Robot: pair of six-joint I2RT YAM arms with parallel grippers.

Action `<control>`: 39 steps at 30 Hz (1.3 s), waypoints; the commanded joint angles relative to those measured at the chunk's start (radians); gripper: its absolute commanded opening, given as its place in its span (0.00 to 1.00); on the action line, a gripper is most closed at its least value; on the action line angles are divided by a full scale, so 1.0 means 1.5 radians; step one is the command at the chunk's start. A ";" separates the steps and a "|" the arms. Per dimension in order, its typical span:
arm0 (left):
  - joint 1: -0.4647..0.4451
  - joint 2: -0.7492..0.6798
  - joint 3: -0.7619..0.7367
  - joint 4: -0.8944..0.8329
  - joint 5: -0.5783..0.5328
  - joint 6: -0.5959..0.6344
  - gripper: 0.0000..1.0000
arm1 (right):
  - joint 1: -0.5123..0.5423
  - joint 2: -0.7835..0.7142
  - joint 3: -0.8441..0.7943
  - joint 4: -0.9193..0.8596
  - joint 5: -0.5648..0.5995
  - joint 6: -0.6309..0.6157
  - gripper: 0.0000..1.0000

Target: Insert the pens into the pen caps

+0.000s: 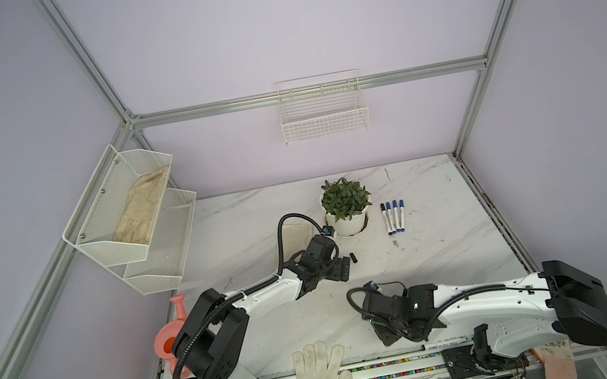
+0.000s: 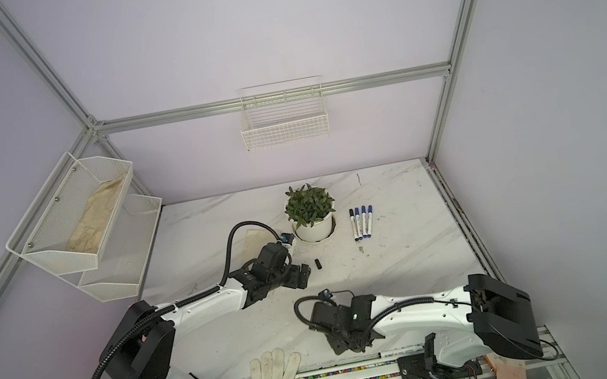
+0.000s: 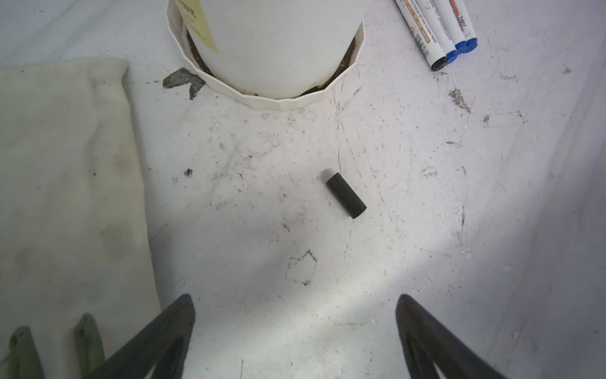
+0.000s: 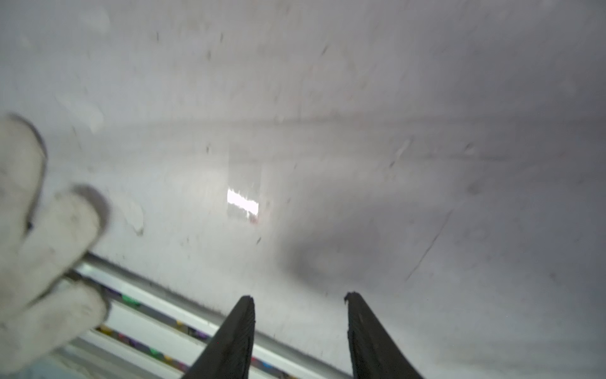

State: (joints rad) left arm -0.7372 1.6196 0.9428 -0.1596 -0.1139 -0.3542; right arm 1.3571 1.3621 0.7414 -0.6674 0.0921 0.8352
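Pens (image 1: 394, 216) — four slim, capped white cylinders, far right; one smooth black cap (image 3: 346, 195) lies alone. Left gripper (image 3: 295, 295) gapes wide, right gripper (image 4: 299, 295) half-parted — both empty.

Four capped pens (image 1: 394, 217) (image 2: 362, 223) lie flat on the desk (image 1: 451, 248), toward the far right. They are side by side in a tight, roughly parallel row, running near-to-far with a slight tilt. Barrels are white with printed labels. Caps are on the far ends: the leftmost is black, the other three blue. End plugs match, and the left wrist view shows black, blue, blue (image 3: 439, 32).

One loose black cap (image 1: 353, 257) (image 2: 318, 264) (image 3: 346, 196) is a short plain cylinder lying on its side on bare desk. It sits well apart from the row, nearer and to the left.

A slim white stick (image 1: 447, 342) (image 2: 401, 349) lies along the desk's front edge. It is probably the fifth pen, but too small to tell whether it is capped.
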 commanded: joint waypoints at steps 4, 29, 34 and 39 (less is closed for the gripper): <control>0.005 -0.021 0.051 0.000 -0.014 0.015 0.94 | 0.168 -0.031 -0.048 -0.151 0.046 0.409 0.54; 0.005 -0.035 0.040 0.024 -0.005 -0.010 0.95 | 0.177 -0.366 -0.208 -0.154 0.030 0.788 0.55; 0.006 -0.041 0.052 0.014 -0.008 -0.003 0.95 | 0.177 -0.350 -0.206 -0.151 -0.026 0.818 0.56; 0.012 -0.073 0.048 0.011 -0.012 -0.002 0.95 | 0.176 -0.344 -0.204 -0.151 -0.033 0.875 0.58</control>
State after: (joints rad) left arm -0.7315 1.5753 0.9428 -0.1535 -0.1307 -0.3573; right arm 1.6257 0.8436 0.4339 -0.8646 0.1230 1.8870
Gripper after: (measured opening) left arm 0.951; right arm 0.577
